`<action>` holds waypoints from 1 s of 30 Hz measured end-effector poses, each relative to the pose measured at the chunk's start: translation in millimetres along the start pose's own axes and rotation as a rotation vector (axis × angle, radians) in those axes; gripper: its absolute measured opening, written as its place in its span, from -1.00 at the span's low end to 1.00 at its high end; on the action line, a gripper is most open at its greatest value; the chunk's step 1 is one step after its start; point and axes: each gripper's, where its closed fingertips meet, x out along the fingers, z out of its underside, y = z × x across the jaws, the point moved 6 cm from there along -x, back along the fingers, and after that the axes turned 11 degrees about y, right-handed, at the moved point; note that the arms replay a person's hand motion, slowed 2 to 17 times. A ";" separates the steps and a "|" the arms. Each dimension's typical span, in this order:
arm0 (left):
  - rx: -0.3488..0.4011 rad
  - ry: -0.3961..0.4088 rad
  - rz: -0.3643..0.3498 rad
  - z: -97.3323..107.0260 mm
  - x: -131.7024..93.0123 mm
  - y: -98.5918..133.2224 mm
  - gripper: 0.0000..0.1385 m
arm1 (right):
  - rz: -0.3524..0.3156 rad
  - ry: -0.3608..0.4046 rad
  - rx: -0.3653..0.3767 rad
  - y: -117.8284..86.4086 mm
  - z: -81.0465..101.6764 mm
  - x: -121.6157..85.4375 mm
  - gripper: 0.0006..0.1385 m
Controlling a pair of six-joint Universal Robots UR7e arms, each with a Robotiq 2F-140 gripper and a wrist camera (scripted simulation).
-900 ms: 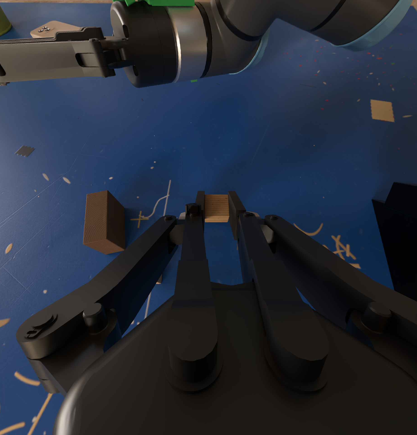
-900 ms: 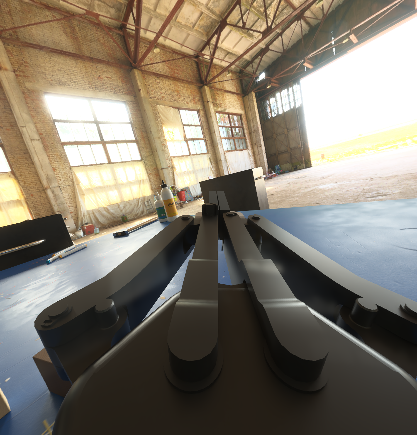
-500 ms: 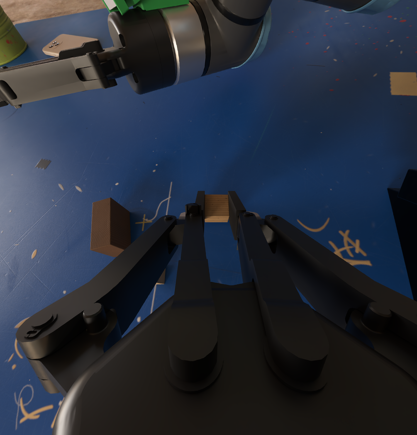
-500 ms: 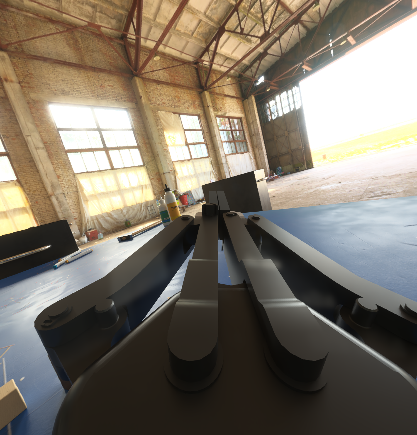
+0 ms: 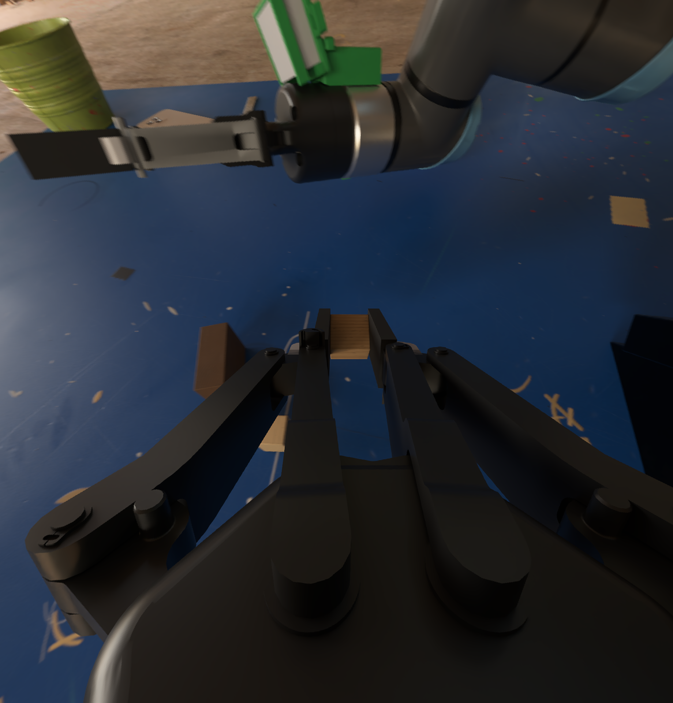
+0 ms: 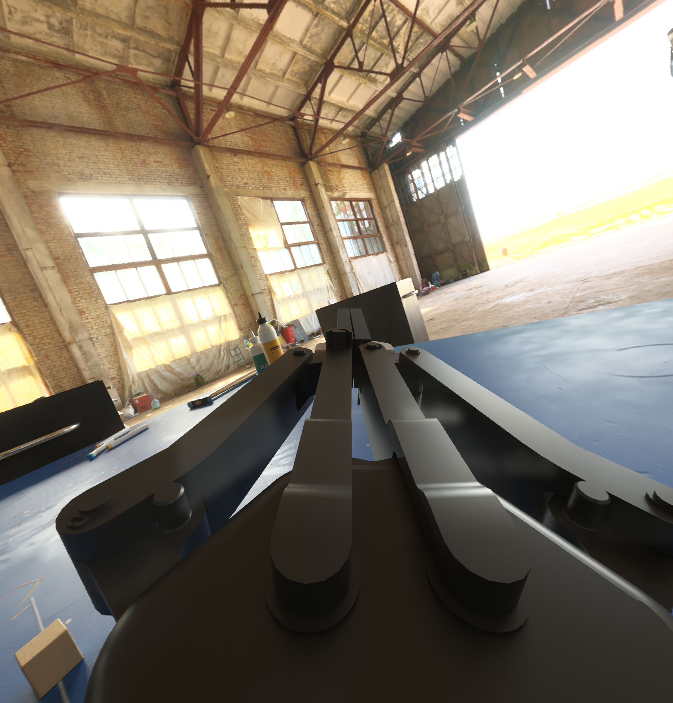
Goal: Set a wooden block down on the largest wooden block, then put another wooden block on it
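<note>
My left gripper (image 5: 349, 334) is shut on a small light wooden block (image 5: 349, 336) and holds it above the blue table. A larger dark brown wooden block (image 5: 213, 357) lies on the table to the left of the fingers. Another light wooden block (image 5: 276, 437) shows partly behind my left finger linkage. My right gripper (image 6: 350, 329) is shut and empty, raised and pointing level across the table. It also shows in the left wrist view (image 5: 72, 152) at the far side. A light wooden block (image 6: 49, 660) lies low at the left in the right wrist view.
A green can (image 5: 46, 72) stands at the far left table edge. A dark box (image 5: 658, 395) stands at the right. A black box (image 6: 373, 323) is ahead of the right gripper, with bottles (image 6: 268, 344) and a long black box (image 6: 49, 422) at the left.
My left gripper has risen with the light block; the brown block looks smaller and farther below. The right gripper has lifted and tilted up; the brown block has left its view.
</note>
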 end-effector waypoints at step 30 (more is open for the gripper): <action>-0.101 -0.111 -0.078 -0.2 7.2 -103.8 -0.62 | -0.009 -0.118 -0.051 -2.8 17.1 9.7 -1.00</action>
